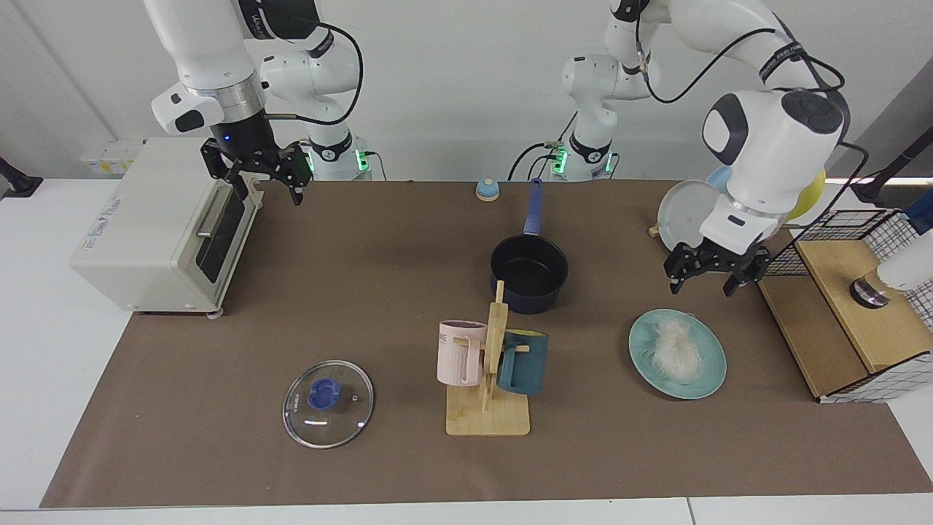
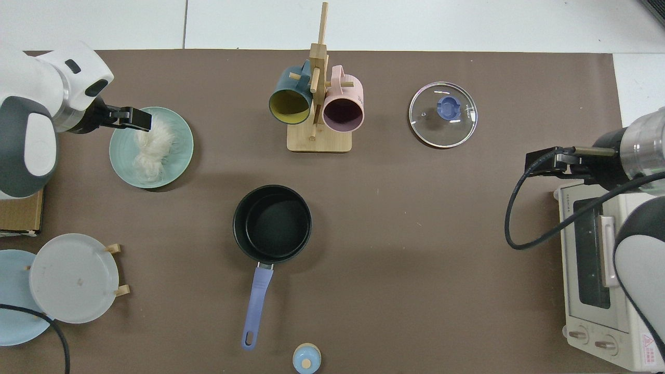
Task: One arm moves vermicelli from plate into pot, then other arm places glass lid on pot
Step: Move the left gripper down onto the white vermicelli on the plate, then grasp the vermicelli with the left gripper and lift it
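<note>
**Jaws of both grippers spread, left one above the teal plate**

Jaws of the left gripper (image 1: 704, 275) stand spread apart and hold nothing. This gripper hangs in the air above the far edge of the teal plate (image 1: 711, 375), with its fingers pointing down. In the top view the left gripper (image 2: 136, 118) covers the rim of the plate (image 2: 176, 161) next to the vermicelli (image 2: 151, 149), but the facing view shows it apart from them. The vermicelli (image 1: 677, 349) lies in a loose heap on the middle of the plate.

The right gripper (image 1: 264, 179) has its jaws also spread and empty. It waits at the far left, in front of the upper corner of the white toaster oven (image 1: 157, 226).

The pot (image 1: 529, 272) stands near the middle of the brown mat, and its inside is black and bare. Its blue handle (image 1: 535, 206) points to the far side. The glass lid (image 1: 328, 403) lies flat on the mat at the near left, well apart from the pot. Between the lid and the plate stands a wooden mug rack (image 1: 490, 386) with a pink mug (image 1: 459, 353) and a dark teal mug (image 1: 522, 362). Behind the left arm is a rack of upright plates (image 1: 681, 211).
</note>
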